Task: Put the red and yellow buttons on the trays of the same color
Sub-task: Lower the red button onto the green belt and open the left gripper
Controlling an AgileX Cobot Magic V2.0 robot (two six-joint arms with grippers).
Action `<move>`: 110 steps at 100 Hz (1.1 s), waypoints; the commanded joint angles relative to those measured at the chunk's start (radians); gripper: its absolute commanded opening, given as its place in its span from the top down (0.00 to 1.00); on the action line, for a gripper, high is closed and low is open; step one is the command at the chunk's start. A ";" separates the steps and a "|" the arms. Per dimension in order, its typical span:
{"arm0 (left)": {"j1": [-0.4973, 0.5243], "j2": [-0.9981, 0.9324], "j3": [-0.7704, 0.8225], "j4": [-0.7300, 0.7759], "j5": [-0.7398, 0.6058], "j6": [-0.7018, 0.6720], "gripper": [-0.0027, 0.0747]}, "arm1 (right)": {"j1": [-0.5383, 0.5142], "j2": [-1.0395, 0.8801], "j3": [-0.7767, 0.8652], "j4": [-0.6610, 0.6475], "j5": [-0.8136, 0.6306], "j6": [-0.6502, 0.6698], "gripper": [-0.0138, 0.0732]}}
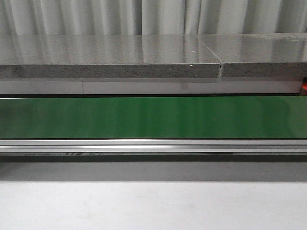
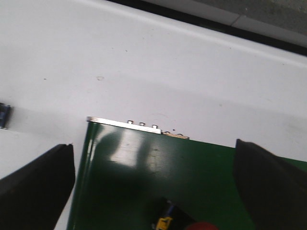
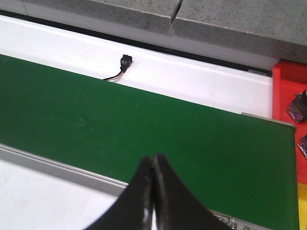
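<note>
Left pincer (image 2: 158, 191) spread wide and empty, hovering over the end of the green belt (image 2: 201, 177), with a red button (image 2: 204, 225) just peeking in at the frame's lower edge, on the belt between the fingers (image 2: 38, 182); beside it a dark part with a yellow mark (image 2: 165, 221), identity unclear. Right pincer (image 3: 153, 191) closed tight, holding nothing, poised above the belt's near rail (image 3: 57, 167). Red tray (image 3: 288, 91) just past the far end of the belt, already carrying a couple of dark items (image 3: 300, 105); a sliver of yellow (image 3: 302, 211) below it, likely the yellow tray. Front view bare of buttons and arms. Apparently the pick-up step, grasp not yet made. Next move likely: lower the left pincer around the red button, close, lift, then set it down on the green belt. Care needed with aim, the button being barely in view.
</note>
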 commanded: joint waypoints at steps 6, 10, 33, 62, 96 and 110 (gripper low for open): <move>0.088 -0.032 -0.032 0.006 -0.032 0.003 0.11 | 0.000 -0.004 -0.025 0.007 -0.061 -0.008 0.92; 0.117 -0.022 -0.032 0.024 -0.025 0.003 0.11 | 0.000 -0.004 -0.025 0.007 -0.061 -0.008 0.92; 0.226 0.080 -0.032 0.037 -0.011 0.001 0.11 | 0.000 -0.004 -0.025 0.007 -0.061 -0.008 0.92; 0.230 0.175 -0.032 0.039 -0.128 0.001 0.11 | 0.000 -0.004 -0.025 0.007 -0.061 -0.008 0.92; 0.243 0.274 -0.040 0.059 -0.250 -0.029 0.11 | 0.000 -0.004 -0.025 0.007 -0.061 -0.008 0.92; 0.259 0.317 -0.069 0.062 -0.264 -0.029 0.11 | 0.000 -0.004 -0.025 0.007 -0.061 -0.008 0.92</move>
